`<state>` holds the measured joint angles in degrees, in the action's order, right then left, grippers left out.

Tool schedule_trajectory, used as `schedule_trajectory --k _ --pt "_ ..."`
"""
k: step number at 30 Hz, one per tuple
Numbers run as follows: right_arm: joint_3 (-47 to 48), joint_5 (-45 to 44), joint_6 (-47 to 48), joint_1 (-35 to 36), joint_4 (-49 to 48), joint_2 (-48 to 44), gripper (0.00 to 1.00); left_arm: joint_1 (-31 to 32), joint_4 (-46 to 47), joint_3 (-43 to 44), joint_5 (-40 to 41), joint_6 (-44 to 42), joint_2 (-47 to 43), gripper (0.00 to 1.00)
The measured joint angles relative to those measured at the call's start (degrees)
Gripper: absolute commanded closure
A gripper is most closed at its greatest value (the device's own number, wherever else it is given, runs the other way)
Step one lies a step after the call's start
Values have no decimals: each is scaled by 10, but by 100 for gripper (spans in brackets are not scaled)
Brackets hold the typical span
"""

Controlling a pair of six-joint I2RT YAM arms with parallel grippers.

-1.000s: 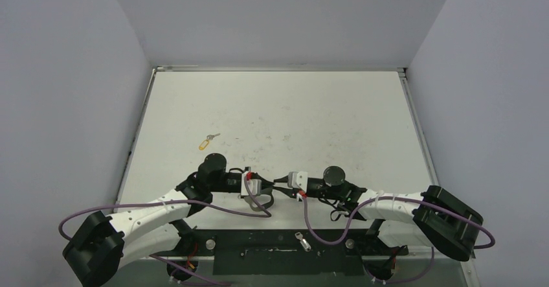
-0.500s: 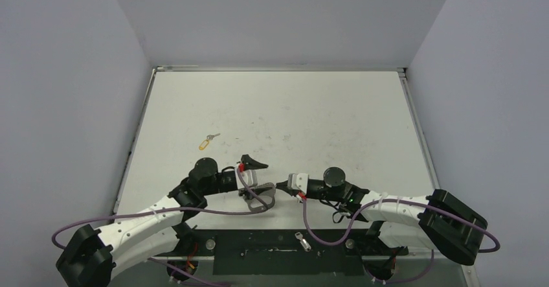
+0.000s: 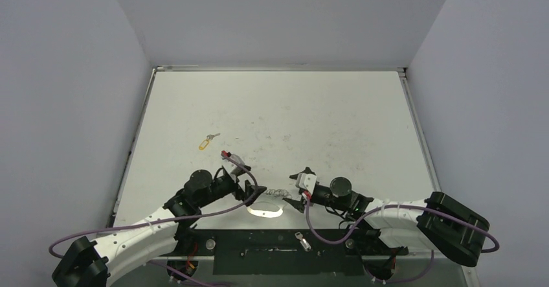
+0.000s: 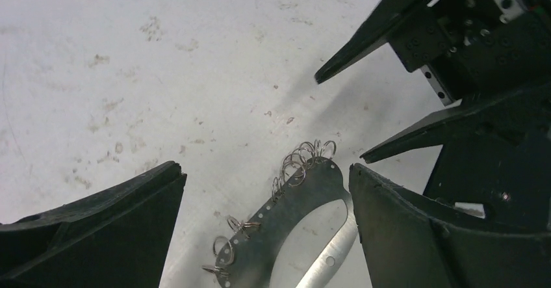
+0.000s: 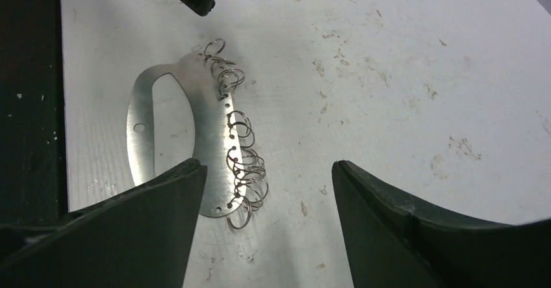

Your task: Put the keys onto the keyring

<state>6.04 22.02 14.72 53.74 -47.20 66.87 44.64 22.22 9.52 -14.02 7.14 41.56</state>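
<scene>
The keyring point(image 3: 265, 212) lies flat on the table near the front edge, between my two grippers, with nothing holding it. Its silver plate point(image 4: 286, 203) carries several small wire rings point(image 4: 305, 158) along one edge; the right wrist view shows the plate point(image 5: 209, 119) and rings point(image 5: 242, 164) too. My left gripper point(image 3: 243, 177) hangs open just above its left end point(image 4: 265, 170). My right gripper point(image 3: 296, 188) stands open at its right end point(image 5: 268, 168). One key with a yellow tag point(image 3: 206, 142) lies further back on the left.
A small silver key-like piece point(image 3: 302, 238) rests on the black base strip between the arm bases. The white table point(image 3: 291, 118) is scuffed, walled on three sides. Purple cables loop beside both arms.
Both grippers were shut and meeting at the keyring a second ago. Both have opened and drawn apart, and the keyring now lies loose on the table.
</scene>
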Motion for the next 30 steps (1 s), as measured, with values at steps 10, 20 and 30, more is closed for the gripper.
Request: schedule_trajectory --k 10,20,30 --pt "-8 -171 -142 0 71 -170 0 -6 -154 -5 170 303 -26 3" --pt "19 -306 -387 0 265 -220 0 -6 -316 0 179 418 -65 25" --pt "45 -255 -502 0 325 -71 11 -7 -353 38 163 420 23 44"
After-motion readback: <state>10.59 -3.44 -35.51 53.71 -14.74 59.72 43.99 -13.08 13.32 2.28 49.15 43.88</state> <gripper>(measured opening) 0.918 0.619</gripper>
